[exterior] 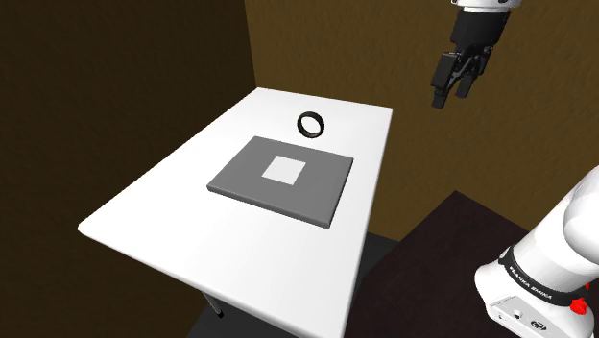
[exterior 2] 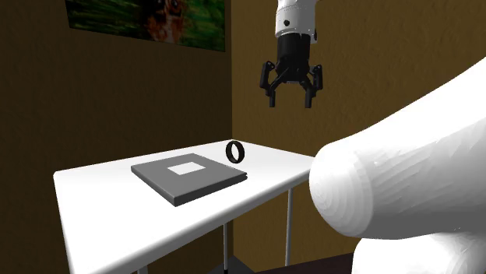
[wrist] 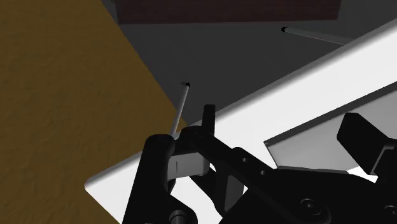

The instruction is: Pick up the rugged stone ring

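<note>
A dark ring [exterior: 310, 125] stands on its edge on the white table [exterior: 163, 211], near the far side, just beyond a grey slab [exterior: 281, 178] with a white square on top. The second exterior view has the ring [exterior 2: 234, 151] upright at the slab's [exterior 2: 187, 177] far corner. My black gripper [exterior: 456, 88] hangs open and empty high in the air, off the table's far corner toward the shoulder view's right. Its spread fingers [exterior 2: 290, 97] point down well above the ring. In the wrist view the open gripper [wrist: 254, 143] looks down on the table [wrist: 331, 70] and the slab [wrist: 305, 146].
Brown walls close in behind the table, with a green picture [exterior 2: 148, 19] on one. My white stand [exterior: 538, 288] sits at the shoulder view's lower right on a dark floor. A big white arm link [exterior 2: 405, 202] blocks the second exterior view's lower right. Thin table legs [wrist: 180, 111] show below.
</note>
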You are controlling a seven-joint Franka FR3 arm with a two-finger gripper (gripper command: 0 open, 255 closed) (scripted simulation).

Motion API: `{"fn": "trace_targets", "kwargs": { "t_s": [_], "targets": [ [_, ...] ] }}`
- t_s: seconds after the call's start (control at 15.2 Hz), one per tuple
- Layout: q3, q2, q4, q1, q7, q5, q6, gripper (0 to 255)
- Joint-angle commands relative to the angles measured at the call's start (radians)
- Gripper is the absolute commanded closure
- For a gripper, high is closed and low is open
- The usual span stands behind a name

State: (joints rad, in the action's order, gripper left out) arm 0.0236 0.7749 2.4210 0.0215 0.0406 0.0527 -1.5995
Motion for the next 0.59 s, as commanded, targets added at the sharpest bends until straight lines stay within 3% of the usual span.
{"fn": "trace_targets", "kwargs": {
  "t_s": [0.0, 0.53],
  "targets": [
    [0.000, 0.000, 0.000, 0.000, 0.000, 0.000, 0.000, 0],
    [-0.015, -0.253, -0.030, -0.024, -0.116, -0.025, -0.276, 0]
  ]
}}
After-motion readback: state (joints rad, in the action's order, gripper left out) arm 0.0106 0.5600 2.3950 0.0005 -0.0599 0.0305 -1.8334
